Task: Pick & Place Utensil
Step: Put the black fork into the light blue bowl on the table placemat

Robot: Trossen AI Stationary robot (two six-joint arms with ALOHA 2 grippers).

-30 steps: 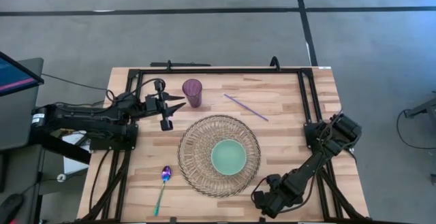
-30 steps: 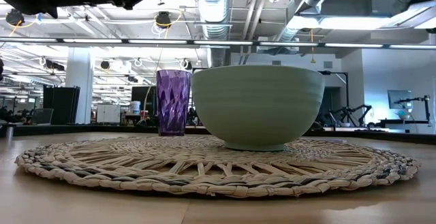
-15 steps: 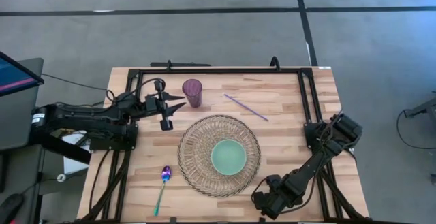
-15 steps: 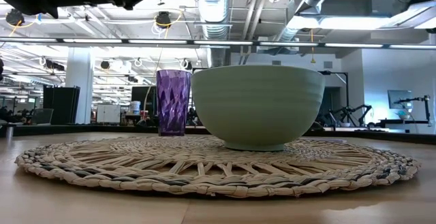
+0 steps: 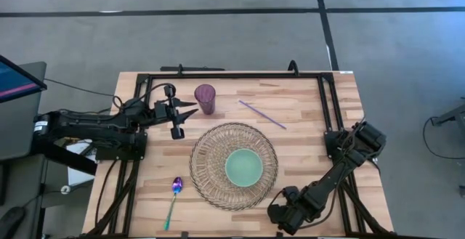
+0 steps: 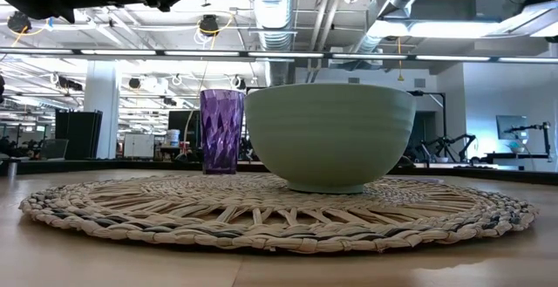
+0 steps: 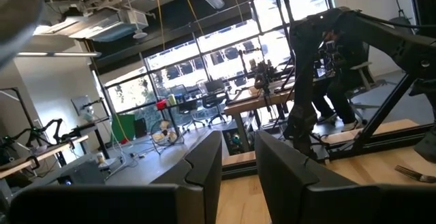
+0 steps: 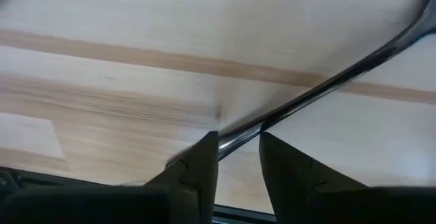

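A spoon with a purple bowl and a teal handle lies flat on the wooden table near its front left. A thin purple stick lies at the back, right of centre. A green bowl stands on a round woven mat at the table's centre. A purple cup stands upright behind the mat. My left gripper hovers just left of the cup, part open and empty, fingers pointing toward the table's right. My right gripper rests low at the front edge, open and empty.
A black metal frame runs along the back and both sides of the table. One of its rails shows in the right wrist view. Bare wood lies between the mat and the spoon and to the right of the mat.
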